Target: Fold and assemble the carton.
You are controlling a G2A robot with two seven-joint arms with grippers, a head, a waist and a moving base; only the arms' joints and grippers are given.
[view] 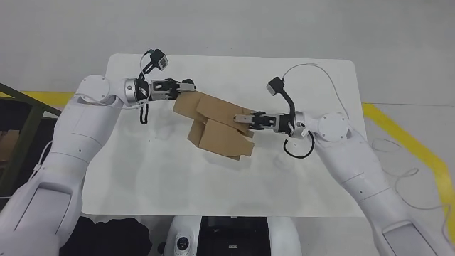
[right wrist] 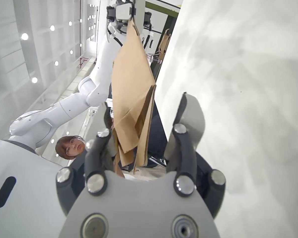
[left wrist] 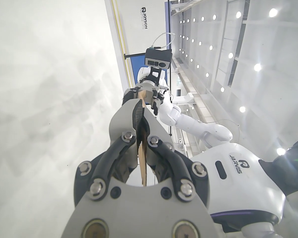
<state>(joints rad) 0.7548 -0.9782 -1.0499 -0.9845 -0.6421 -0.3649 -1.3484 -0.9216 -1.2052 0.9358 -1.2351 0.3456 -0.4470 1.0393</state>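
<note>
Fingers (left wrist: 121, 122) of the left gripper (left wrist: 139, 107) clamped one end of the partly folded carton (view: 217, 124), whose long axis ran straight ahead to the right gripper (right wrist: 144, 100), its fingers (right wrist: 188, 117) spread around the opposite edge, apparently ungripped.

Your 1 carton: brown, unassembled, held over the middle of the table.

You have a brown corrugated carton (view: 217, 124) that is not yet a box. Its panels lie nearly flat against one another, and from above you can make out at least 3 overlapping panels and flaps, stepped and skewed, with 1 flap drooping at the near right corner. It appears lifted well above the white table (view: 142, 178), over its middle. The left gripper (left wrist: 139, 115) pinches 1 end edge-on. The opposite end, with loose flaps hanging, sits between the spread fingers of the right gripper (right wrist: 145, 104).
</note>
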